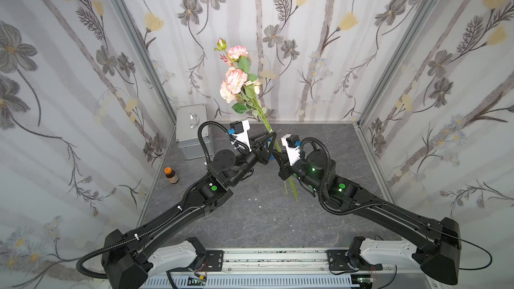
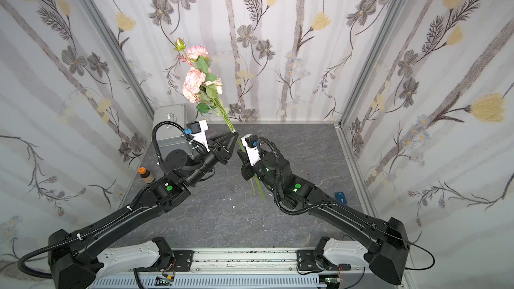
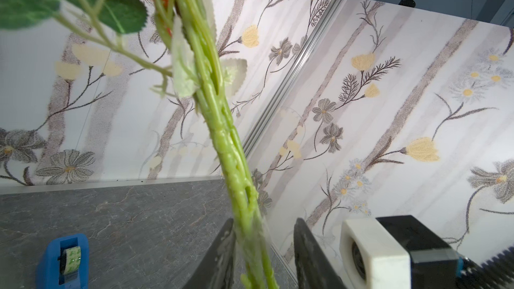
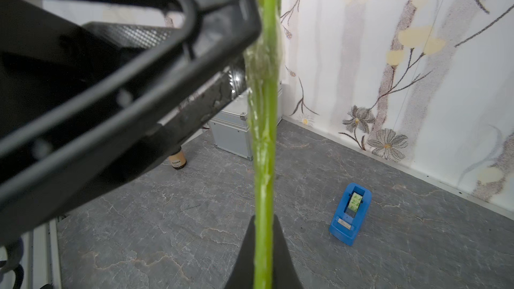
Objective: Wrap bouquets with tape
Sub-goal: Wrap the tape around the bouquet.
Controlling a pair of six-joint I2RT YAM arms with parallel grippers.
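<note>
The bouquet [image 1: 235, 82] [image 2: 194, 82] of pale pink flowers stands upright and leans toward the back wall. Its green stems [image 4: 262, 134] [image 3: 230, 148] hang down above the table. My right gripper [image 1: 278, 153] [image 2: 239, 153] [image 4: 262, 229] is shut on the stems low down. My left gripper [image 1: 274, 135] [image 2: 236, 134] [image 3: 264, 234] sits around the stems just above it. One of its fingers [image 3: 222, 248] lies against the stems and the other stands apart with a gap. A glossy film shows on the stems [image 4: 261, 65] at that height. The tape in its blue dispenser [image 2: 340, 197] [image 4: 351, 212] [image 3: 64, 259] stands on the table, behind my right arm.
A silver case [image 1: 193, 132] [image 2: 169, 123] stands in the back left corner. A brown bottle [image 1: 171, 175] [image 2: 146, 175] with an orange cap is in front of it. Small white scraps [image 1: 253, 199] lie mid-table. Wallpapered walls close in three sides.
</note>
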